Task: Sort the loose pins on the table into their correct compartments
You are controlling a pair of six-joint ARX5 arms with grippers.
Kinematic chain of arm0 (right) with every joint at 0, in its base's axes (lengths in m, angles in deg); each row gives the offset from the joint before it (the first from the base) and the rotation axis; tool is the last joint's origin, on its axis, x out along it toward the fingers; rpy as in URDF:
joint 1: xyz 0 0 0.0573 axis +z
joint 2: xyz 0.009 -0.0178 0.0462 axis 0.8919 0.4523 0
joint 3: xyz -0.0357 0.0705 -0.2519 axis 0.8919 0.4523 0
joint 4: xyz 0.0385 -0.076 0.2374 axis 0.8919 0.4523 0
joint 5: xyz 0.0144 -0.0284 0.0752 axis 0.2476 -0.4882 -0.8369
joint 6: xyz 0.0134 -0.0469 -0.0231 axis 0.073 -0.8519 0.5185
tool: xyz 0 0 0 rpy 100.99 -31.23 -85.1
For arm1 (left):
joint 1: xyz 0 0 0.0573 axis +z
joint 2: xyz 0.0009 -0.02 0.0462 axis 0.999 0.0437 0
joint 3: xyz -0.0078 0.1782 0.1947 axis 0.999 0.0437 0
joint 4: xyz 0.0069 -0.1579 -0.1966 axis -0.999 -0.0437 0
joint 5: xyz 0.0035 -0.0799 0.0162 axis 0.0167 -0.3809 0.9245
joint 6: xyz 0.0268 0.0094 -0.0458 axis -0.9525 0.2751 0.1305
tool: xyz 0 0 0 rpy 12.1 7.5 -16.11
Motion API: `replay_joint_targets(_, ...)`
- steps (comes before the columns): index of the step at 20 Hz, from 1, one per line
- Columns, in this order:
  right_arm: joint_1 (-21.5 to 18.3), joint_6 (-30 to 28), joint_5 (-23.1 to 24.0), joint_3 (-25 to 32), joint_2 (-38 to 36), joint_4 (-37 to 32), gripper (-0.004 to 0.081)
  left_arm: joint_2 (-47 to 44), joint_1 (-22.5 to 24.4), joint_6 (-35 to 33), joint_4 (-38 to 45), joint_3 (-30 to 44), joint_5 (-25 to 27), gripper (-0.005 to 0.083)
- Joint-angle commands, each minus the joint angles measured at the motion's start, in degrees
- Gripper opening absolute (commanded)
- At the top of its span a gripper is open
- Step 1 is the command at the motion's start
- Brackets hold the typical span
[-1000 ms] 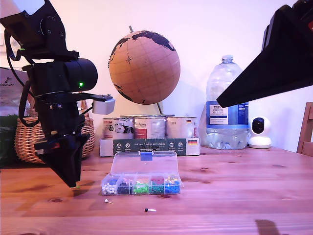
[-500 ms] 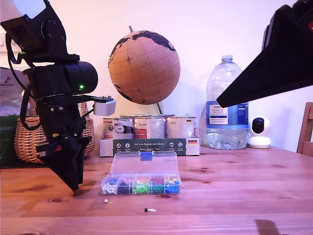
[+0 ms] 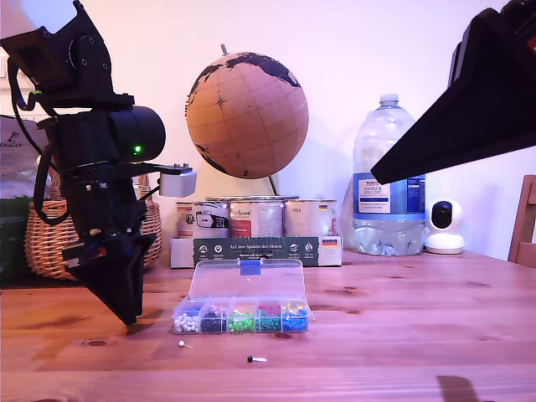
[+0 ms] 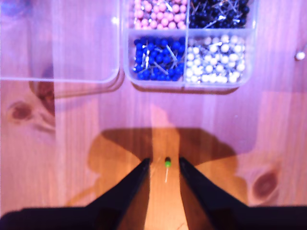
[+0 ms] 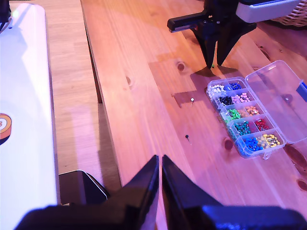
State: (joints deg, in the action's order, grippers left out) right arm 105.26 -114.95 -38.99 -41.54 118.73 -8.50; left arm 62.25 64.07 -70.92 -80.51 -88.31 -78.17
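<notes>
1. Between the tips of my first gripper [image 4: 163, 165] sits the green pin [image 4: 167, 164], head toward the box, shaft pointing back toward the wrist. The jaws stand narrowly apart with a gap on each side of the head, so nothing is held yet. Whether the tips touch the table [image 3: 402, 335] I cannot tell.

2. Closing off-centre is my main worry: one tip would reach the round head first and flick the pin sideways, or roll it under a finger.

3. Pinching the thin shaft rather than the head could let the pin swivel or slip out on the lift.

4. Pressing down too hard would scrape the tips along the wood and skid the pin away.

5. Just ahead lies the clear plastic box [image 4: 187, 43], lid open. A careless forward move could nudge it and scatter the sorted pins. The green section [image 5: 233, 114] is not the nearest one to my first gripper, so dropping early would land the pin among the blue or white.

6. On the table in front of the box, the white pin [image 3: 182, 343] and black pin [image 3: 251, 359] wait, well apart from each other.

7. My second gripper [image 5: 159, 165] hangs high and away from the work with its fingers practically together, gripping nothing. It is no immediate hazard.
</notes>
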Motion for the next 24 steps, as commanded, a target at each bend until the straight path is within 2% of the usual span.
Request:
replay_joint_targets(1, 0.31, -0.11, -0.11, -0.48, 0.09, -0.44, -0.0013, 3.06, 0.17, 0.33, -0.09, -0.24, -0.81, 0.0159)
replay_joint_targets(8, 0.31, -0.11, -0.13, -0.48, 0.09, -0.44, -0.0013, 5.27, 0.22, 0.35, -1.31, -0.26, -0.09, 0.0126)
replay_joint_targets(11, 0.31, -0.11, -0.13, -0.48, 0.09, -0.44, -0.0013, 5.38, 0.57, 0.37, -1.42, -0.26, 0.31, 0.0071)
replay_joint_targets(14, 0.31, -0.11, -0.13, -0.48, 0.09, -0.52, -0.0013, 5.38, 0.83, 0.39, -1.57, -0.26, 0.39, 0.0071)
replay_joint_targets(20, 0.31, -0.09, -0.13, -0.48, 0.09, -0.63, -0.0013, 5.38, 1.73, 0.42, -0.7, -0.26, 2.73, -0.0024)
replay_joint_targets(24, 0.31, -0.11, -0.13, -0.48, 0.09, -0.63, -0.0013, 5.38, 1.84, 2.1, -1.09, -0.26, 3.15, -0.0024)
